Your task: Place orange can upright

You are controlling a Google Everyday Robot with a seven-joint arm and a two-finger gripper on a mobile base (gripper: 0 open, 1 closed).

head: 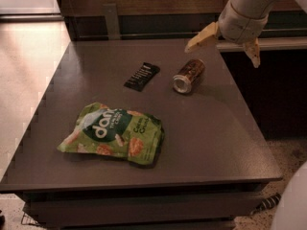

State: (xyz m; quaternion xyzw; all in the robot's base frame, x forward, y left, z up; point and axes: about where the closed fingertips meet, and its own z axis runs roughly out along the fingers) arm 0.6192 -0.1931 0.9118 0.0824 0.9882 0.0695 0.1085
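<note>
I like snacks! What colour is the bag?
The bag is green (camera view); the gripper hangs open near the can.

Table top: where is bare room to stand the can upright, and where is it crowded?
Bare: the right half between the orange can and the front edge, and the far left, beyond the black bar. Crowded: the green snack bag at front left. The open hand hovers above the far right corner.

Table [216,128]: orange can [188,75] on side, black bar [142,76], green bag [112,134]. Tool [228,46] above far-right corner, fingers [201,37] apart.
</note>
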